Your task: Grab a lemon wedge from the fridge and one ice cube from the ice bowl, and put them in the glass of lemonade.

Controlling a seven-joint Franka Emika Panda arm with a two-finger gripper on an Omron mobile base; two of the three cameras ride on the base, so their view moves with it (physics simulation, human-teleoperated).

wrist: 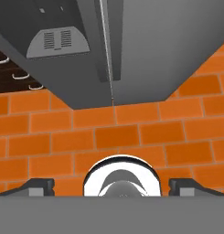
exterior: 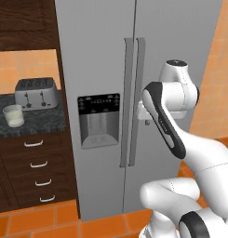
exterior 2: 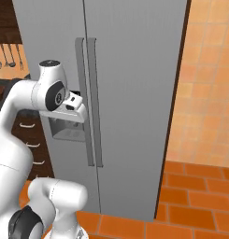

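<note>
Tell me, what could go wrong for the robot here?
The fridge doors are both shut, so the lemon wedge can't be reached yet. The two handles stand very close together, so the open jaws might catch the wrong one. The arm is bent close to the doors and might bump them.

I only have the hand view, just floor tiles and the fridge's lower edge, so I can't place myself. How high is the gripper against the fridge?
Observer: The gripper hangs close to the fridge handles, about level with the black dispenser panel.
Operator: And where's the glass of lemonade?
Observer: On the dark counter left of the fridge, just in front of the toaster.
Operator: What's on the fridge's other side?
Observer: An orange tiled wall.
</note>
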